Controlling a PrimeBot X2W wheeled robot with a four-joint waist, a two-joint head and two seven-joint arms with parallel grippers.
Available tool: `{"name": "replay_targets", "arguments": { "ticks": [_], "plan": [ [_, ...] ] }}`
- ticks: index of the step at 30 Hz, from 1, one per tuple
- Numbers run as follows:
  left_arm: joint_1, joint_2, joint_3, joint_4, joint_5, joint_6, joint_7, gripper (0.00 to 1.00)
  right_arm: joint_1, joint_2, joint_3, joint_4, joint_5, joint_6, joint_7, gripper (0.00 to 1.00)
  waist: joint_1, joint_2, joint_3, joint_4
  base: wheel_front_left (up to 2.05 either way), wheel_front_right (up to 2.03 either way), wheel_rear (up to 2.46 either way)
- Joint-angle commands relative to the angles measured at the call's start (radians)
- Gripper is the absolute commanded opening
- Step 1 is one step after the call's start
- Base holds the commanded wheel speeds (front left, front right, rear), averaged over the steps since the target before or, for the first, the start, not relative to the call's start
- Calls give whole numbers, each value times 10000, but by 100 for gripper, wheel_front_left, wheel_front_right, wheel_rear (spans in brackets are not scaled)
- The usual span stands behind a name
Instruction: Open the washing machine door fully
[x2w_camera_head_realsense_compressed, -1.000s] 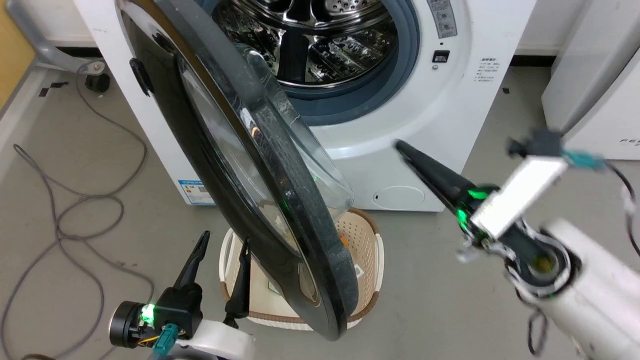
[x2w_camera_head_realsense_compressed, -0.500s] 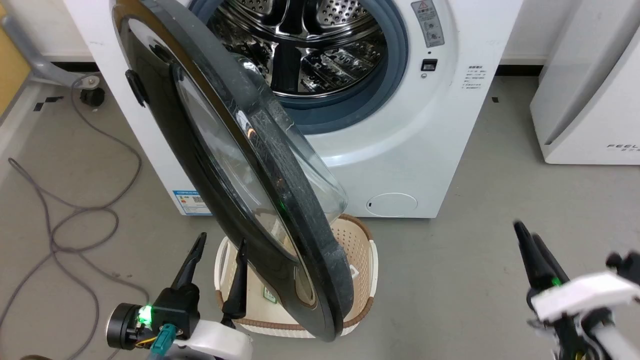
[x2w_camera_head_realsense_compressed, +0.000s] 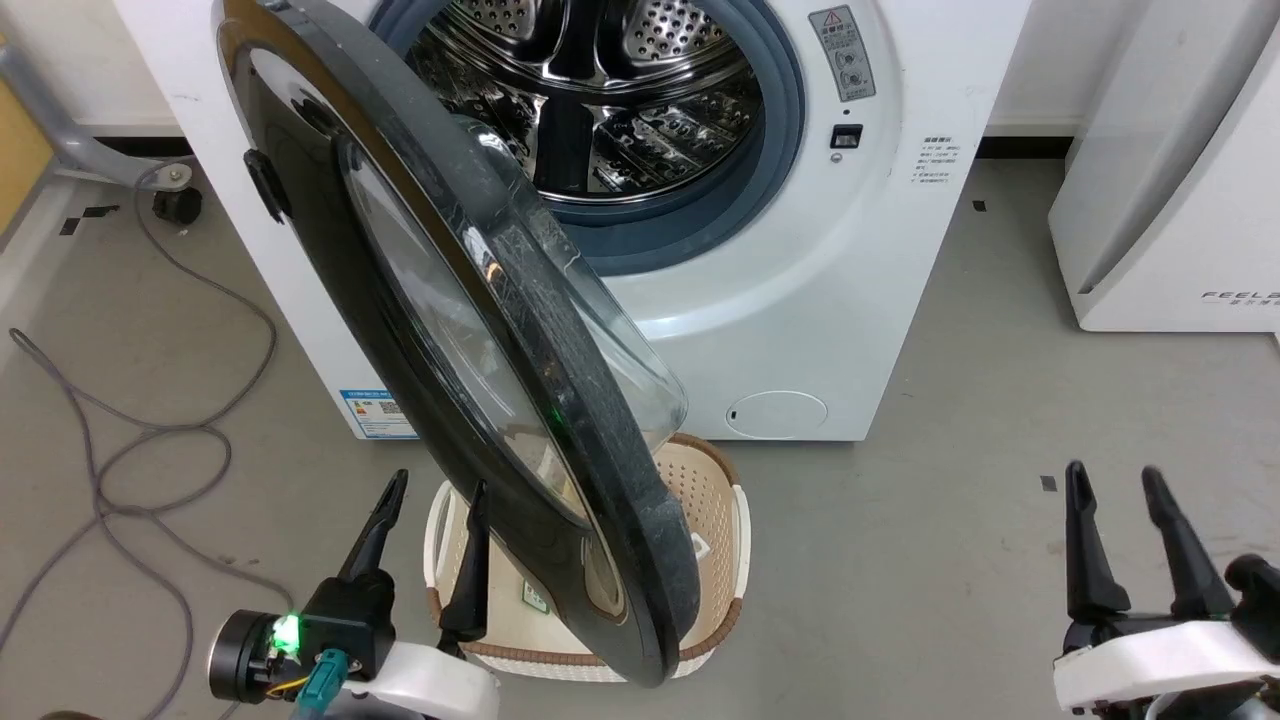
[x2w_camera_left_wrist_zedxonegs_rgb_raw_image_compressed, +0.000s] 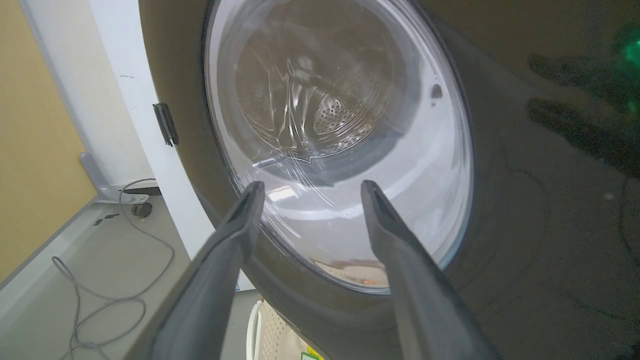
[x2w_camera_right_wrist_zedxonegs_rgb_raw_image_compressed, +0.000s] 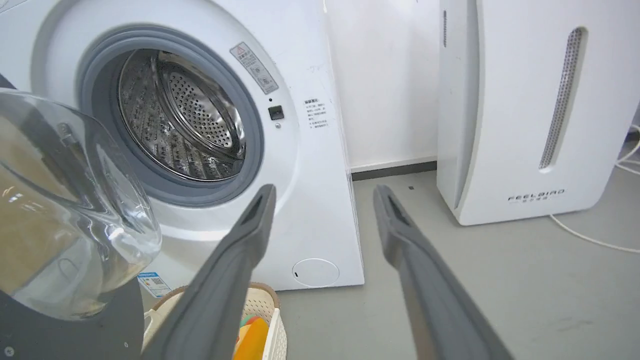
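Both hands sit low, fingers pointing up and spread apart, holding nothing. The left hand (x2w_camera_head_realsense_compressed: 438, 482) is just beside the outer face of the washing machine door (x2w_camera_head_realsense_compressed: 450, 340), and the right hand (x2w_camera_head_realsense_compressed: 1112, 470) is well off to the other side over the floor (x2w_camera_head_realsense_compressed: 900, 560). The left wrist view is right up on the door's glass, the right wrist view catches the steel drum (x2w_camera_right_wrist_zedxonegs_rgb_raw_image_compressed: 185, 125) and a white appliance (x2w_camera_right_wrist_zedxonegs_rgb_raw_image_compressed: 505, 100). The door hangs partway open off the washing machine (x2w_camera_head_realsense_compressed: 800, 300), over a basket (x2w_camera_head_realsense_compressed: 715, 500).

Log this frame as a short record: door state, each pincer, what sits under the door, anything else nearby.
door: washing machine door swung partway out, hinge at left, drum exposed
left pincer: open, empty, facing the door's outer face; contact unclear
right pincer: open, empty, above bare floor, apart from the door
under door: perforated basket on the floor
nearby: white appliance at right, grey cable at left
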Motion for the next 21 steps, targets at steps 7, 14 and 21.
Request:
{"name": "replay_targets", "arguments": {
  "ticks": [7, 14, 21],
  "plan": [
    [91, 70, 88, 108, 54, 76, -55, 100, 815, 206, 543, -2099, -2228, 8, 982, 100, 1, -1, 21, 35, 0, 0, 0],
    [91, 60, 85, 191, 64, 112, -55, 100, 1164, 211, 891, -2090, -2018, 8, 1308, 100, 1, -1, 51, 69, 0, 0, 0],
    [92, 69, 87, 247, 59, 128, -55, 100, 1016, 212, 850, -1780, -1728, 8, 1225, 100, 1, -1, 96, 44, 0, 0, 0]
  ]
}}
